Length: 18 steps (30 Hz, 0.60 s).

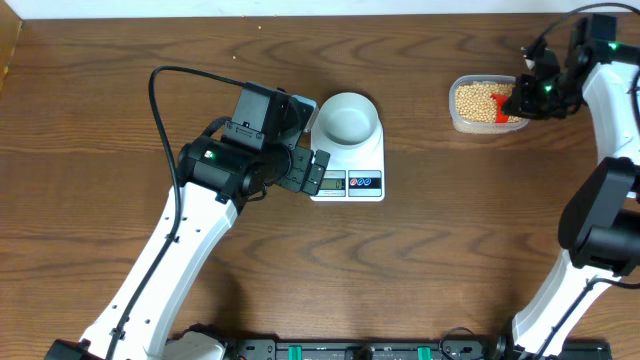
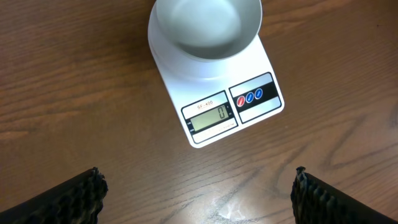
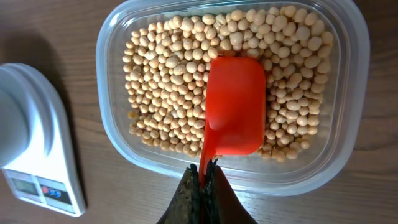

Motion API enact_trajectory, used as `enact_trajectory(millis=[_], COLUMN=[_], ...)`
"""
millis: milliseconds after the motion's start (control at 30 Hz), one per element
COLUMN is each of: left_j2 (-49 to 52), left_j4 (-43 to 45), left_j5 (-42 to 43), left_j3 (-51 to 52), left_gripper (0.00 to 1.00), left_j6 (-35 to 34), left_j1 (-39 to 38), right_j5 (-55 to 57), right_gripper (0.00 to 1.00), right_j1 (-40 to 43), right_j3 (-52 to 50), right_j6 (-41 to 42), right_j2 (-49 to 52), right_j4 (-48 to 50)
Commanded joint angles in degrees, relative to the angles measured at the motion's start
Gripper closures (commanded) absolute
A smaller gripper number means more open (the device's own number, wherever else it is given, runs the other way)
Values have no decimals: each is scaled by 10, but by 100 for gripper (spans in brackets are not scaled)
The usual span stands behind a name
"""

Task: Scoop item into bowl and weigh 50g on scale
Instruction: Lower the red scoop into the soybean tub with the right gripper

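The bowl (image 1: 347,118), white-rimmed and pale inside, sits empty on the white scale (image 1: 365,182), whose display reads 0 in the left wrist view (image 2: 211,116); the bowl also shows there (image 2: 206,25). The tan beans (image 1: 476,100) fill a clear tub (image 3: 351,99) at the right. My right gripper (image 3: 204,171) is shut on the handle of a red scoop (image 3: 236,106), whose cup lies upside down on the beans (image 3: 161,81). My left gripper (image 2: 198,196) is open and empty, hovering over bare table just beside the scale.
The clear tub (image 1: 458,118) stands near the table's right side. The scale's edge shows at the left of the right wrist view (image 3: 37,162). Both arms' bases stand at the front edge.
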State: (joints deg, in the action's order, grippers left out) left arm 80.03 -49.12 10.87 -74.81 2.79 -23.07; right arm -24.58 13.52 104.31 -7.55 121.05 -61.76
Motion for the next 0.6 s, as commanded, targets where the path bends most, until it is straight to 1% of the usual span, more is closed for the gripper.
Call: enact_trajectory(millis=[0, 267, 433, 567], left_j2=[-3, -3, -3, -3], left_j4=[-2, -2, -2, -2], left_j5=[5, 5, 5, 5], left_j3=[-4, -4, -4, -4], left_gripper=[3, 3, 3, 3], left_j6=[-5, -5, -5, -5], left_j1=[1, 1, 1, 1], right_j5=[-67, -146, -166, -194], right_gripper=[99, 99, 99, 99], right_j1=[9, 51, 64, 71], right_j3=[-1, -2, -9, -34], right_j6=[9, 9, 9, 22], right_j2=[19, 19, 19, 19], right_j4=[-6, 4, 10, 40])
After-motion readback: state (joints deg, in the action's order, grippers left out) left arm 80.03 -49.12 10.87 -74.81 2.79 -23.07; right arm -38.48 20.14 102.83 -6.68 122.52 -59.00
